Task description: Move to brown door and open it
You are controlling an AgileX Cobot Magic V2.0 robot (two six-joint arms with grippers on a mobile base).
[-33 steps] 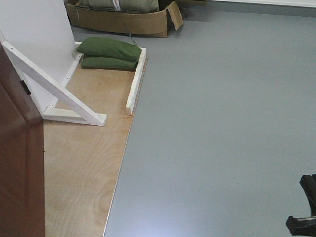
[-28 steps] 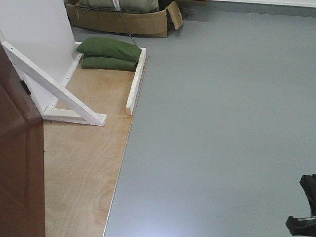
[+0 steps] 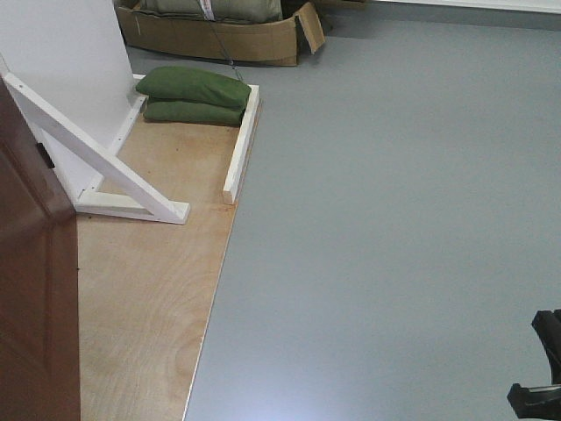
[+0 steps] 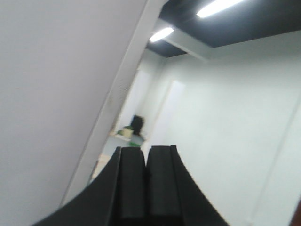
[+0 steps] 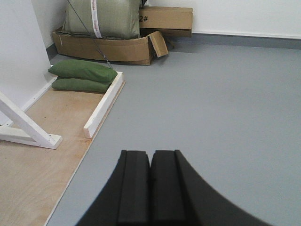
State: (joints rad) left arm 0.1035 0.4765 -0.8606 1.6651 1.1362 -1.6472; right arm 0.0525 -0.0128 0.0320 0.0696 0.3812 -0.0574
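The brown door (image 3: 31,289) is a glossy reddish-brown slab at the left edge of the front view, standing on the plywood base; only its edge and part of one face show, with a small dark fitting (image 3: 46,155) on the edge. Its handle is out of view. My left gripper (image 4: 146,149) is shut with nothing in it and points up past a white panel (image 4: 51,84) toward the ceiling. Over the grey floor, my right gripper (image 5: 150,154) is also shut and empty. A black arm part (image 3: 539,368) shows at the bottom right of the front view.
A white panel (image 3: 61,61) with a white diagonal brace (image 3: 96,158) stands behind the door on a plywood base (image 3: 149,289). Two green sandbags (image 3: 193,88) lie by a white batten (image 3: 241,145). A cardboard box (image 3: 219,35) sits at the back. Grey floor (image 3: 394,219) spreads to the right.
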